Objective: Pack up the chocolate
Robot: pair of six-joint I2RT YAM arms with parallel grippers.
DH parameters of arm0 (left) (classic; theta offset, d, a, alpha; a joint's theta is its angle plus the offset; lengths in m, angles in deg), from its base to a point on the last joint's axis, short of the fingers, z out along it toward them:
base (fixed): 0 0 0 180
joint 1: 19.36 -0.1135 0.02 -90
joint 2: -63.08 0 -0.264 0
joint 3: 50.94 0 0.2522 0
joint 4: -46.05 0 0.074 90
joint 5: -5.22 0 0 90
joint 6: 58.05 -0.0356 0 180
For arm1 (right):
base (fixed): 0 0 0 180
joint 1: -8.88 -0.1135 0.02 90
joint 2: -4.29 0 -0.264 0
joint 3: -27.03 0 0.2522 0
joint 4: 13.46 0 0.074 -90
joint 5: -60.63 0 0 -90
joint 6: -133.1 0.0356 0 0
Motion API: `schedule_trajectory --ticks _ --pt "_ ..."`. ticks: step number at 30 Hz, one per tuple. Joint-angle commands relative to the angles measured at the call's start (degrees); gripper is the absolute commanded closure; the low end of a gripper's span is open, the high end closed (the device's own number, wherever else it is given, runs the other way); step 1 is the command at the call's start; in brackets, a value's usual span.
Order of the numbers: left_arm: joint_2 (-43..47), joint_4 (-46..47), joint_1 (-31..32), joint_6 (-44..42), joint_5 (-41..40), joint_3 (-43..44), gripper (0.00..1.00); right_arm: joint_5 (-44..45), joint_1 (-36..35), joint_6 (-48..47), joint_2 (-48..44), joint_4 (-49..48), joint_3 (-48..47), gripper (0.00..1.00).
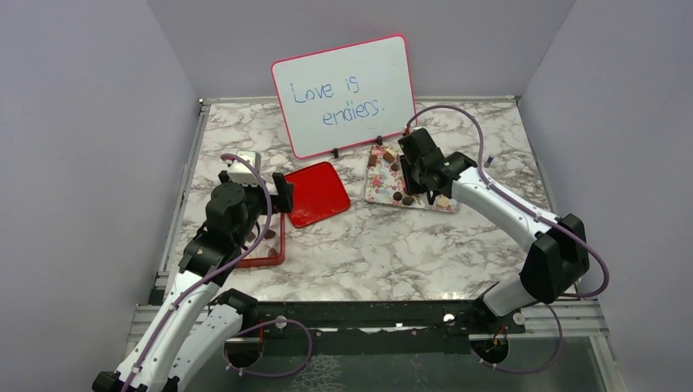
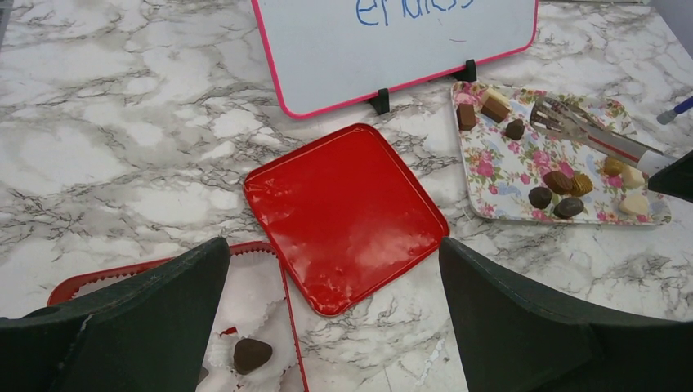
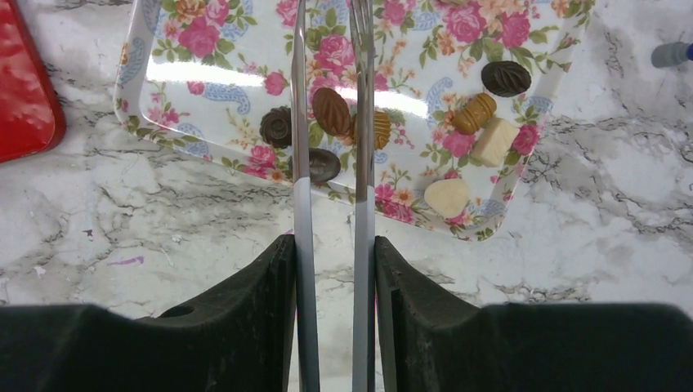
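**Tongs pinched, chocolate under the tips**

My right gripper [image 3: 335,245] is half closed on the tongs [image 3: 300,122], whose arms run straight up the frame over the flowered tray [image 3: 212,90]. The chocolate [image 3: 331,110] lies there mid-frame. The oval piece between the arms has its long axis nearly up-frame, top leaning left. My left gripper [image 2: 331,249] gapes wide and holds nothing, above the red box [image 2: 82,282] at lower left.

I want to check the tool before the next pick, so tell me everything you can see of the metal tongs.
The tongs are shiny silver metal: two long, narrow arms running side by side with a gap, ending in toothed tips. The right gripper clamps them near their back end. They reach out over the flowered tray, and an oval brown chocolate shows between the arms. The tips look empty.
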Motion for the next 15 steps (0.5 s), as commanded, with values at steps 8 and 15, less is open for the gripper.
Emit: schedule_trajectory --ticks 8,15 --pt "0.8 1.8 0.2 -1.3 1.2 -0.7 0.01 -4.7 0.3 -2.1 5.0 -4.1 -1.2 0.59" --pt "1.0 1.8 0.3 -1.4 1.1 -0.6 0.01 -3.4 0.3 -2.5 7.7 -4.4 -2.1 0.58"
